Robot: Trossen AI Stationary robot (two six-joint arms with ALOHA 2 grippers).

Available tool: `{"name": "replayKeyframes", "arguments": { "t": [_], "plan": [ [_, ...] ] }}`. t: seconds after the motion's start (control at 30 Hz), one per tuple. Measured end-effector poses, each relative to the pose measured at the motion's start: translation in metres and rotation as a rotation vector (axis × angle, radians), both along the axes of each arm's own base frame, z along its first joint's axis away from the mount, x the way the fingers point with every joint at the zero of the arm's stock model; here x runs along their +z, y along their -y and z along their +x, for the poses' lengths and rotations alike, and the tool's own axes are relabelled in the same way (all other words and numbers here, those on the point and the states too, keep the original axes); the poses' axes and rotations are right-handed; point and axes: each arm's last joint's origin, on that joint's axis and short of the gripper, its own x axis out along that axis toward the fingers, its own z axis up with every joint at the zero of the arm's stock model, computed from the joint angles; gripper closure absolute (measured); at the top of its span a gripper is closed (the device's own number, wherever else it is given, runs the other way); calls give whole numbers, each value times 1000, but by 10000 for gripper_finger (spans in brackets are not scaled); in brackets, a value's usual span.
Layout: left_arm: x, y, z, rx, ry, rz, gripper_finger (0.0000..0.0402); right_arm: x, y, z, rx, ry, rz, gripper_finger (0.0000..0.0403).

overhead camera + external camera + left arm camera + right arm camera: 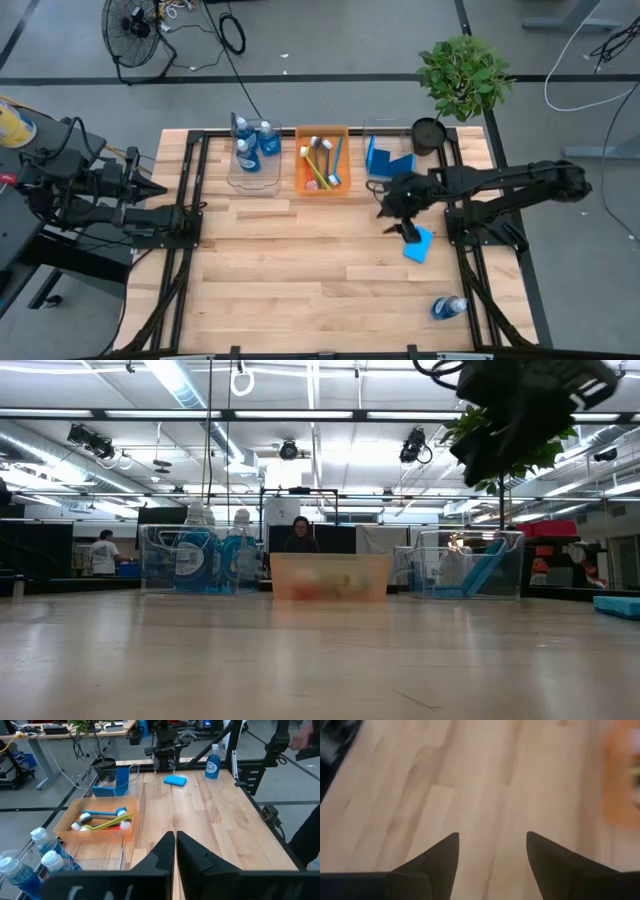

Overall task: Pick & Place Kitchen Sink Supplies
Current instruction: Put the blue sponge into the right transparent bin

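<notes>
Low view: right claw cropped, blurry.

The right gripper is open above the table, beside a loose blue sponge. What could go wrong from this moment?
1. The right gripper hangs open at the edge of the blue sponge, not over it; closing there may only push the flat sponge away.
2. The bottle stands upright near the table's front edge; a nudge might knock it off.
3. The plant crowds the sponge bin, so the arm could brush it.

Right claw open, just beside blue sponge; bottle near table edge.
</notes>
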Motion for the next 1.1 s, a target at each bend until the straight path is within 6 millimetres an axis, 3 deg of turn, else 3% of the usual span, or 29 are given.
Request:
{"name": "replayKeyframes", "arguments": {
  "t": [0.17,0.4,0.57,1.1],
  "plan": [
    [0,0,0,0,0,0,378,-3,-17,-5,106,-47,-1,170],
    [0,0,0,0,0,0,378,-18,-31,-10,-174,-276,24,170],
    [0,0,0,0,0,0,378,-26,-44,-18,-188,-407,-8,170],
    [0,0,0,0,0,0,378,-33,-91,-38,-351,-444,-106,170]
  ]
}}
